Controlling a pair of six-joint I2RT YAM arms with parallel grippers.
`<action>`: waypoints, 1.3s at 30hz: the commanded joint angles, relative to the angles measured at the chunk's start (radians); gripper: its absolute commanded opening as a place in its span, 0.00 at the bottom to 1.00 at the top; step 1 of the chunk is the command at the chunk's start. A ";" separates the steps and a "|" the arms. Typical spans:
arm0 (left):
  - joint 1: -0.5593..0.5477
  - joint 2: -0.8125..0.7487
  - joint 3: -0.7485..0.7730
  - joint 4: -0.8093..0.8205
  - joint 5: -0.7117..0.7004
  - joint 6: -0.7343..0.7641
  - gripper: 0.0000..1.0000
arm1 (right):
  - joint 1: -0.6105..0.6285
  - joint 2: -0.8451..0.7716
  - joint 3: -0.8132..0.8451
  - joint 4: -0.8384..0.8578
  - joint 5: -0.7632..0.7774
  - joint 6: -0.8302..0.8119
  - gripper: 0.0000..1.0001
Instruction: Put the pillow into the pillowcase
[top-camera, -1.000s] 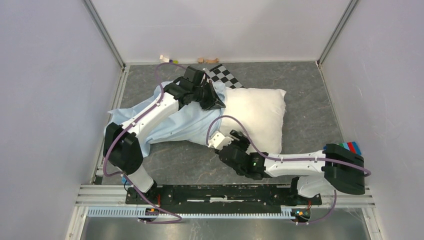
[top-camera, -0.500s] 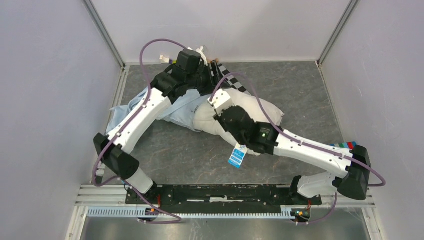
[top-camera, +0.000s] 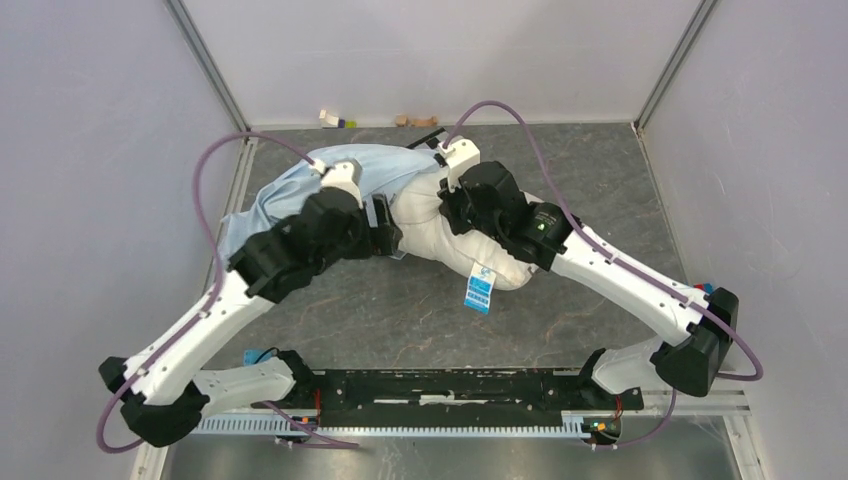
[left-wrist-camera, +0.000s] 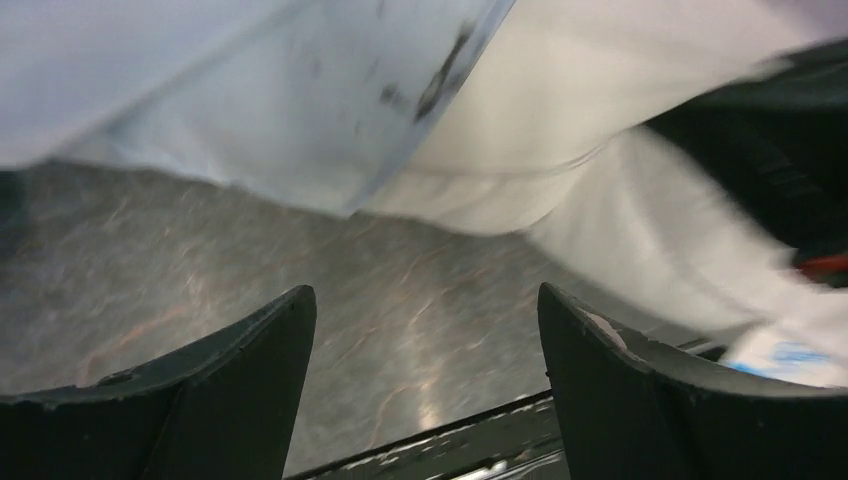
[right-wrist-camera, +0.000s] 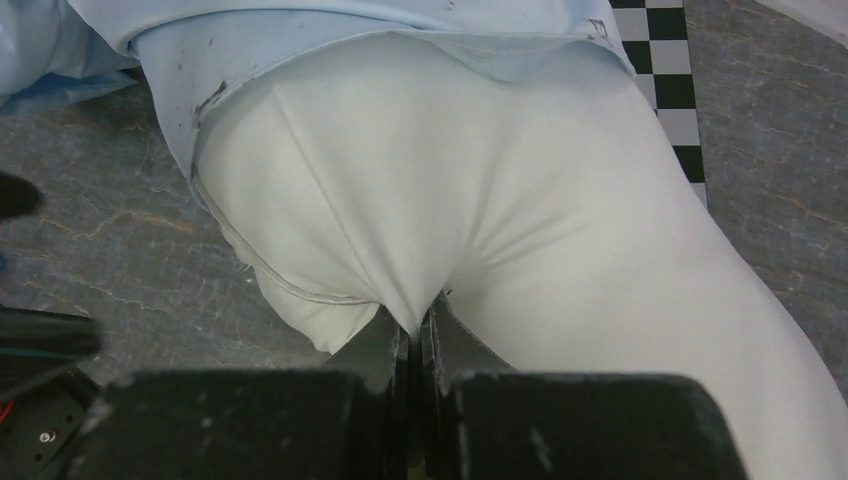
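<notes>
Right gripper (right-wrist-camera: 415, 325): jaws were pressed together on a pinched fold of the pillow (right-wrist-camera: 450, 200), and creases in the cloth ran toward the pinch.
Left gripper (left-wrist-camera: 422, 300): jaws stood wide apart with nothing between them. Only bare desk (left-wrist-camera: 200, 280) showed in the gap, just below the hanging edge of the pillowcase (left-wrist-camera: 250, 90).
Pillow position: it was held up off the desk by the right gripper, between the two arms. Its far end was tucked under the pillowcase hem and the larger near part was uncovered. A blue-and-white tag (top-camera: 480, 290) hung at its near edge.
Pillowcase position: wrinkled and bunched toward the left and far side of the desk, with its open hem draped over the pillow's end.
Checkerboard panel (right-wrist-camera: 665, 60): it showed beyond the pillow, partly under the blue hem.
Pillow handling: it looked light, plump and very soft. A pinch likely takes only the cover cloth, so the filling would sag and trail rather than follow stiffly.
Pillowcase handling: thin and limp, with no shape of its own. It seemed likely to slide or collapse shut unless held.
Where to hold: probably the pillow by a fold near its uncovered end, to push it lengthwise. The pillowcase is probably best held at the hem of its mouth, lifted so that it stays open.
Risk: the fold could slip from the pinch, or the hem could ride along with the pillow.
</notes>
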 joint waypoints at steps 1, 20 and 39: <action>-0.053 0.017 -0.223 0.077 -0.169 -0.083 0.87 | -0.008 0.005 0.120 0.129 -0.079 0.041 0.00; 0.026 0.182 -0.102 0.135 -0.527 0.034 0.19 | -0.010 0.004 0.109 0.153 -0.095 0.054 0.00; 0.093 0.166 -0.025 0.096 -0.368 0.121 0.60 | -0.012 -0.037 0.056 0.155 -0.041 0.056 0.00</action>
